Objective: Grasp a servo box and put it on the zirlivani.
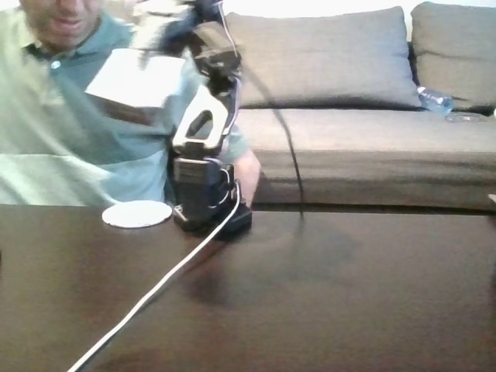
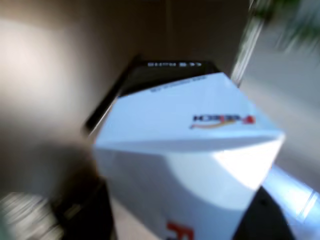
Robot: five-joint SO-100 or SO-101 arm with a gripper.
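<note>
In the fixed view the servo box [image 1: 133, 80] hangs blurred and tilted high above the table, white with a dark lower edge. My gripper [image 1: 153, 54] reaches left from the raised arm and is shut on it. The zirlivani [image 1: 137, 214], a flat white round disc, lies on the dark table below the box, just left of the arm's base [image 1: 209, 213]. The wrist view has the servo box [image 2: 190, 145] close up, white with a red logo and a black part with white print at its far end.
A person in a green shirt [image 1: 54, 116] sits right behind the table at the left, close to the box. A white cable [image 1: 155, 288] runs from the base to the table's front edge. A grey sofa [image 1: 349, 85] with a water bottle [image 1: 434, 99] stands behind.
</note>
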